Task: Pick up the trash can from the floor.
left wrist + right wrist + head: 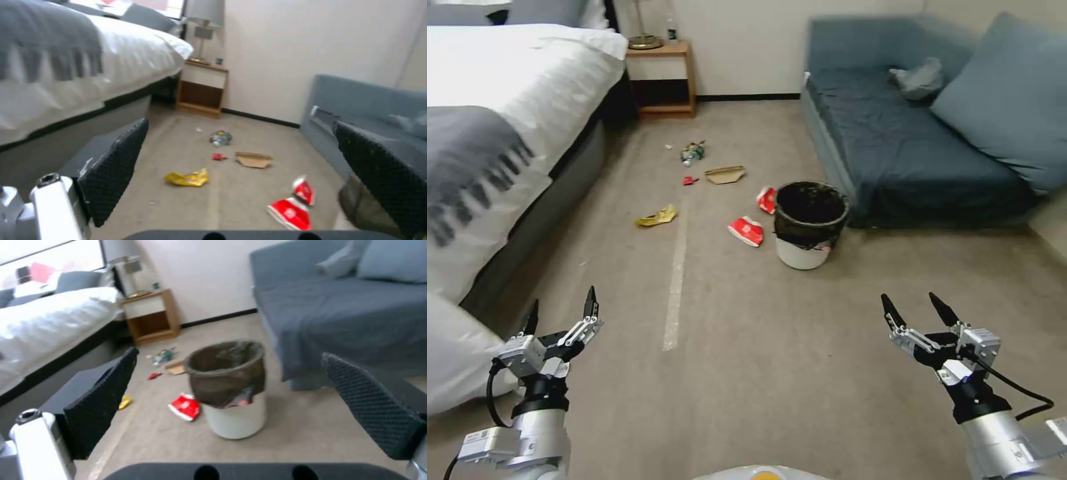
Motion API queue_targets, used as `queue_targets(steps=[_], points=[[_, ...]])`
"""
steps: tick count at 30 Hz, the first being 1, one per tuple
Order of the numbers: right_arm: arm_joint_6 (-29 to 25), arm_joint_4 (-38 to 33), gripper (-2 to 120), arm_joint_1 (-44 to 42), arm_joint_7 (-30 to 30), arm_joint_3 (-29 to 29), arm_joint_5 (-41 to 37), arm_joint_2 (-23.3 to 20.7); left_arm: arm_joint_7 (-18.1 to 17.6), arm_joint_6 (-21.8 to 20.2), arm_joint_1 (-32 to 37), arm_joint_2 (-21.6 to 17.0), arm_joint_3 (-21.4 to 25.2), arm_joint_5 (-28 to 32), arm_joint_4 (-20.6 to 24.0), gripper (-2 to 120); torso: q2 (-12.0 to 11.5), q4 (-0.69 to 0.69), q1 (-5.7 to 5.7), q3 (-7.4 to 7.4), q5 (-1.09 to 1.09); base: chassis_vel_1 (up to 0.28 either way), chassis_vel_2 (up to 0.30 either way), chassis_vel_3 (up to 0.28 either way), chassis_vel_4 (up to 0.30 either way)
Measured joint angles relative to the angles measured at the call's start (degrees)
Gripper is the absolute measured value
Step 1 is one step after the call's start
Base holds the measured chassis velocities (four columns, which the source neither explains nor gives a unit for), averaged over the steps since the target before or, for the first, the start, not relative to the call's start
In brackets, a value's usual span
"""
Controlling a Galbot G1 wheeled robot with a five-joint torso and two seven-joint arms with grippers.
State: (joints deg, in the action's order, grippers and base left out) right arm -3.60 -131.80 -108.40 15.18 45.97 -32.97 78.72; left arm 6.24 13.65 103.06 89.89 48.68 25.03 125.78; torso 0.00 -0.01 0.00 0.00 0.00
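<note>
While the trash can (pixel 810 225) stands upright on the floor (pixel 747 373), just beside the front corner of the blue sofa (pixel 914 153), both arms are held low and near the robot, well apart from it. The left gripper (pixel 561 309) hangs over the carpet near the bed (pixel 500 133), with its two fingers spread wide and nothing between them. The right gripper (pixel 914 309) is on the other side, also spread wide and empty.

I judge that the can is light, because it is thin white plastic and seems to hold almost nothing. The wall is probably smooth and a little slippery, and it may bend if it is squeezed hard. The black bag (pixel 227 373) folded over the rim is soft and loose, so a grip on the bag alone could slip. The rim, pinched with one finger inside and one outside, looks to me the best place to take hold.

For room, the carpet between the robot and the can is bare. The sofa edge is close on the far side of the can, so an approach from the open front seems safer. Two red-and-white cartons (pixel 746 231) lie just beside the can, toward the bed, and a pale tape strip (pixel 676 280) runs along the floor further that way.
</note>
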Motion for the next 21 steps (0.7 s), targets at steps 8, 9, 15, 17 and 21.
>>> queue_targets(steps=[8, 9, 15, 17, 21], points=[[-0.76, -0.03, 100, 0.00, 0.47, 0.42, 0.06, -0.14, -0.54, -0.87, 0.04, 0.15, -0.18, 0.78, 0.57, 100, 0.00, -0.01, 0.00, 0.00, 0.00, -0.061, -0.070, -0.072, -0.066], [-0.98, -0.02, 100, -0.02, 0.57, 0.41, 0.03, -0.12, -0.61, -1.06, 0.04, 0.16, -0.15, 0.78, 0.58, 100, 0.00, 0.02, 0.00, 0.00, 0.00, 0.000, 0.000, 0.000, 0.000], [-1.51, 0.51, 100, 0.02, 0.94, 0.21, -0.26, 0.09, -0.63, -1.20, -0.03, 0.15, -0.10, 0.62, 0.39, 100, 0.00, 0.01, 0.00, 0.00, 0.00, 0.000, 0.000, 0.000, 0.000], [-1.61, 0.65, 100, 0.11, 1.00, 0.20, -0.46, 0.10, -0.63, -1.23, -0.06, 0.13, -0.10, 0.61, 0.29, 100, 0.00, 0.01, 0.00, 0.00, 0.00, 0.000, 0.000, 0.000, 0.000], [-1.83, 1.11, 100, 0.38, 1.11, 0.19, -0.95, 0.12, -0.65, -1.41, -0.23, -0.01, -0.08, 0.58, 0.03, 100, 0.00, 0.01, 0.00, 0.00, 0.00, 0.000, 0.000, 0.000, 0.000]])
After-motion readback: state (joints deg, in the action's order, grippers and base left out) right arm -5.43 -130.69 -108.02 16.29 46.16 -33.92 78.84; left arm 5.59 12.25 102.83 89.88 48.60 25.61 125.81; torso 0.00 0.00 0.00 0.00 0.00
